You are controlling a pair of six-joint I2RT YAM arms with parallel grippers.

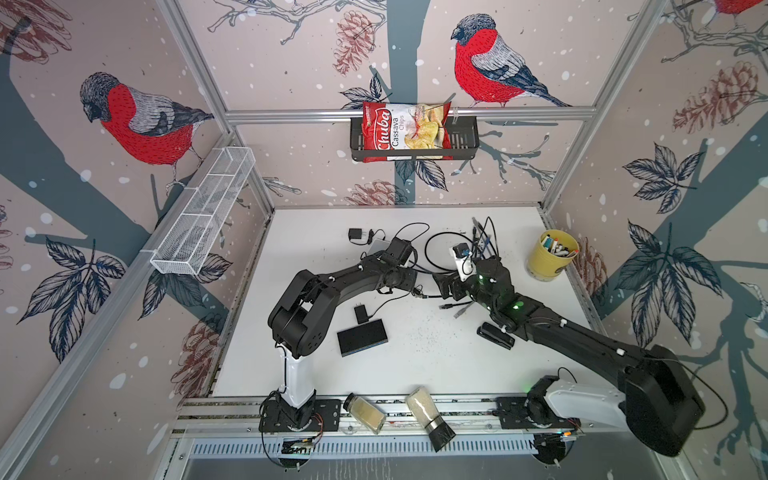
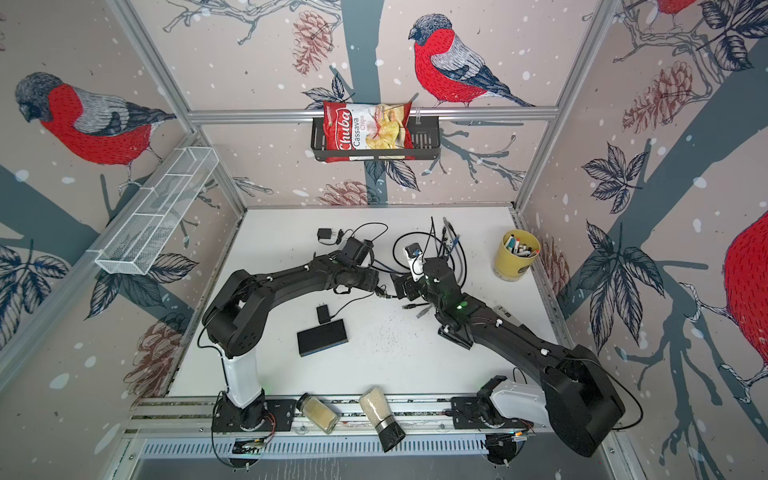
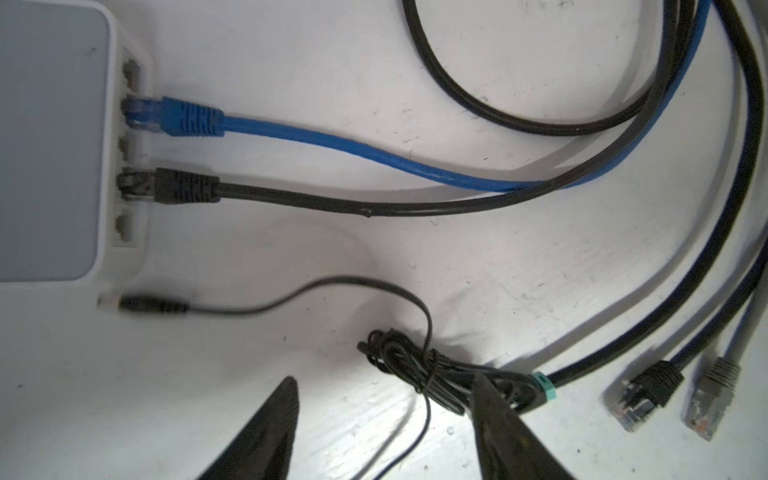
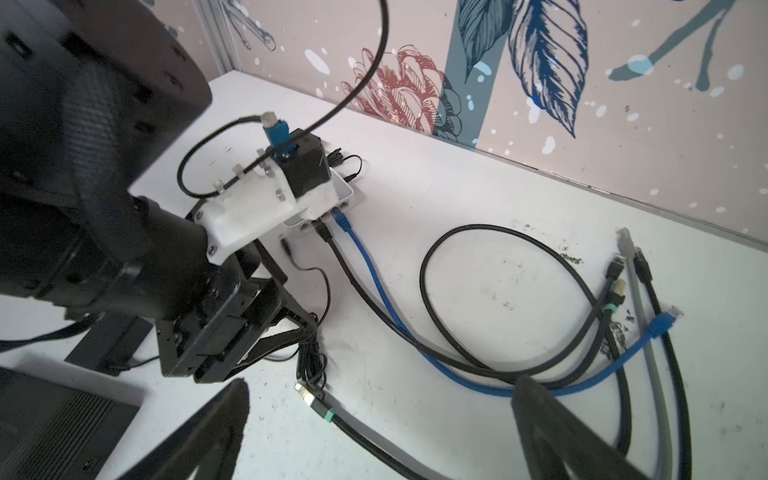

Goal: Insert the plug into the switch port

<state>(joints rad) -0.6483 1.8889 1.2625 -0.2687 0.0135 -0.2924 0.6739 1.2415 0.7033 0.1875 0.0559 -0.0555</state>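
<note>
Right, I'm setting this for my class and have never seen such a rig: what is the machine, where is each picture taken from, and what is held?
Two black robot arms stand at a white table. Both top views look down from overhead; each wrist view comes from a camera on an arm. A white switch lies there with a blue plug and a black plug in its ports; loose cables, a yellow cup of pens and a black box lie around. The left claw and right claw are open, holding nothing.
</note>
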